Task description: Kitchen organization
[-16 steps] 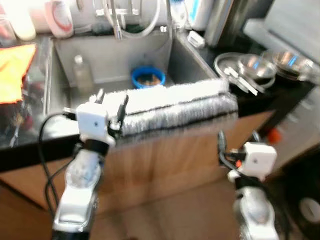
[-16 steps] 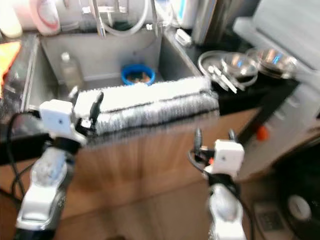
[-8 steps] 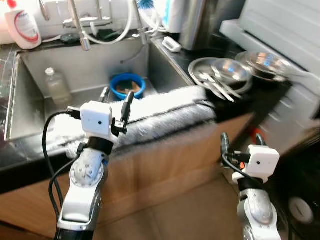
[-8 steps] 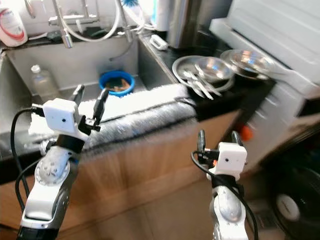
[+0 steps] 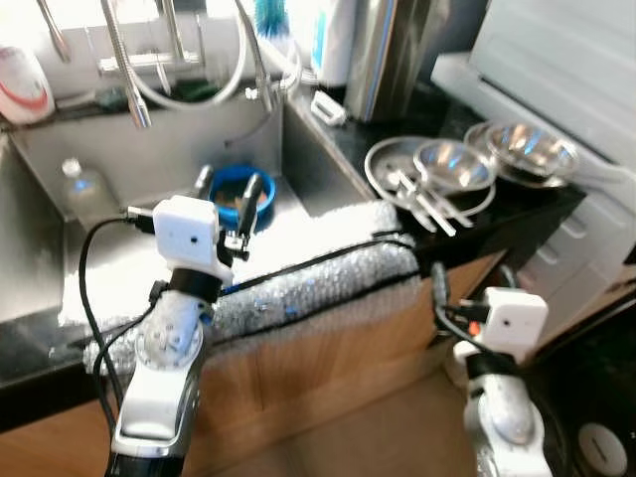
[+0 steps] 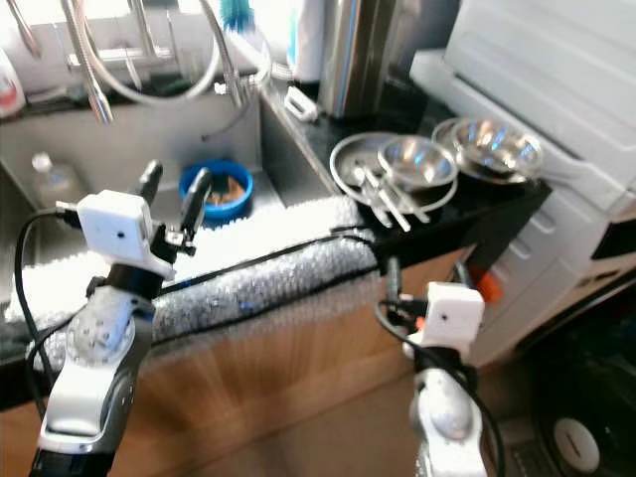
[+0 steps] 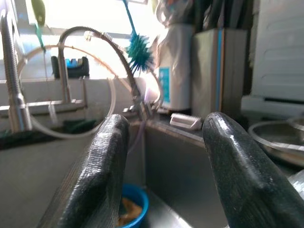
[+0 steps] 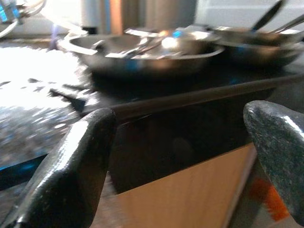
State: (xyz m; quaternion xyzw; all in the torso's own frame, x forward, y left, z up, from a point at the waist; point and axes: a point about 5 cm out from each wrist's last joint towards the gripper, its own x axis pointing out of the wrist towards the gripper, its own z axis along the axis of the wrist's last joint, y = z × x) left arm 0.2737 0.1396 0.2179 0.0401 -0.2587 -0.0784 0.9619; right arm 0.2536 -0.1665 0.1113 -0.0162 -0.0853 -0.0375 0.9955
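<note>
Our left claw [image 5: 231, 192] hangs spread and empty over the sink [image 5: 60, 174], high above and well short of the blue bowl [image 5: 231, 185] on its floor. Our right claw [image 8: 180, 156], also wide apart and empty, sits below the black bench [image 5: 517, 214] edge, facing steel pans [image 5: 452, 169]. The left wrist view adds a teal bottle brush [image 7: 137, 53] by the faucet [image 7: 14, 95]. Since half a second ago our head view has swung, bringing the pans nearer centre.
</note>
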